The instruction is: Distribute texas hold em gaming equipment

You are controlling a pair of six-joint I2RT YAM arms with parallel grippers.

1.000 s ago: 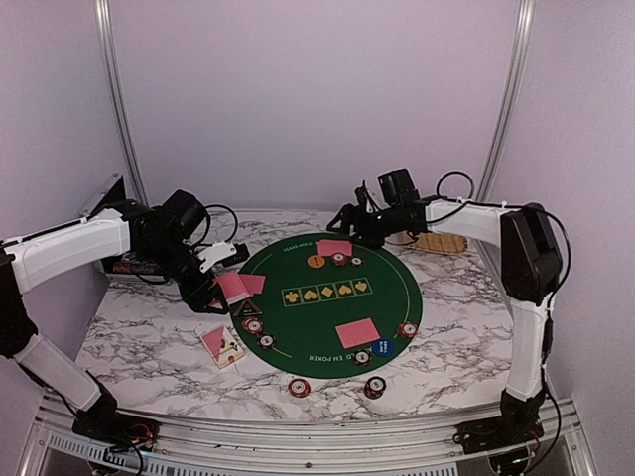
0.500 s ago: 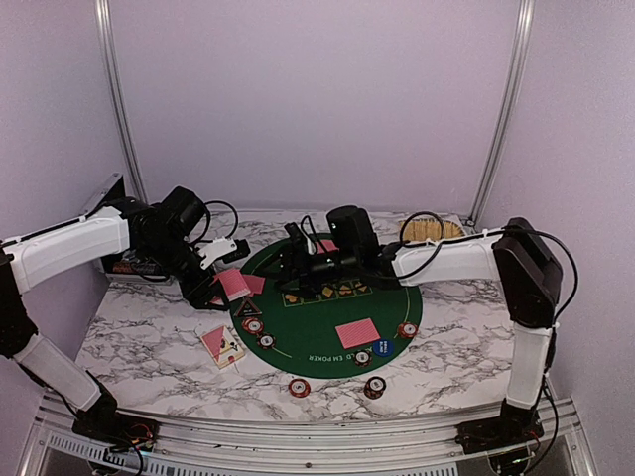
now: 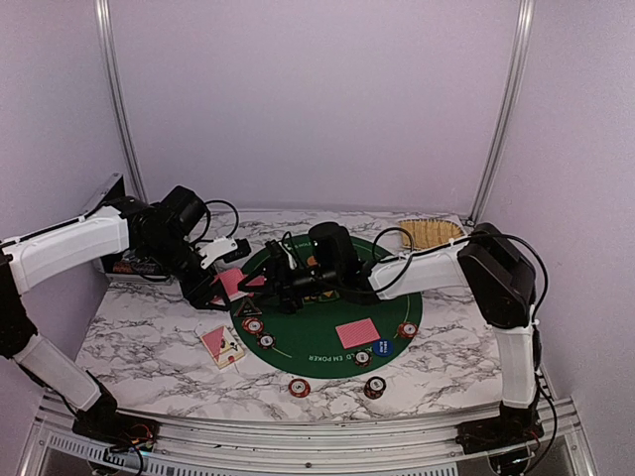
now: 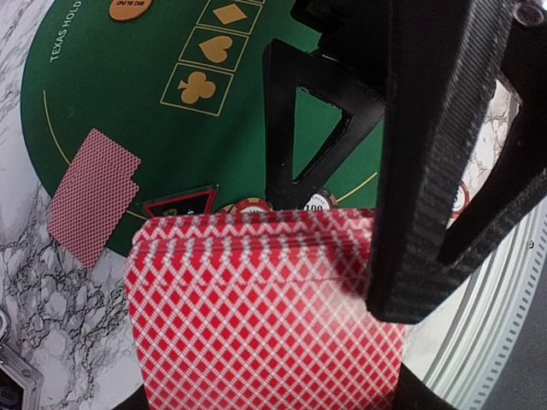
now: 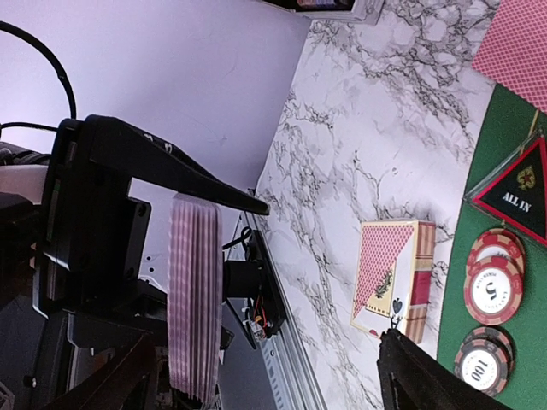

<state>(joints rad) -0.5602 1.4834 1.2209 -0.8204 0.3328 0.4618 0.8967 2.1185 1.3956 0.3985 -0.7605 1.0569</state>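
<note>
left gripper [image 3: 220, 288]: jaws clamped on red-backed card deck [image 4: 265, 325], at 9 o'clock edge of round green mat [image 3: 308, 335] | right gripper [image 3: 270, 276]: jaws apart, near deck | risk: pinching 2 cards or knocking deck loose

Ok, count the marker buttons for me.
3: orange button at the green mat's far side, blue button at its near right, dark triangle at its left edge. The right arm may hide more.

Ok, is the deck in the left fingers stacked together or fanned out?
Stacked together. The right wrist view shows the deck edge-on as one tight block clamped between the left fingers.
</note>
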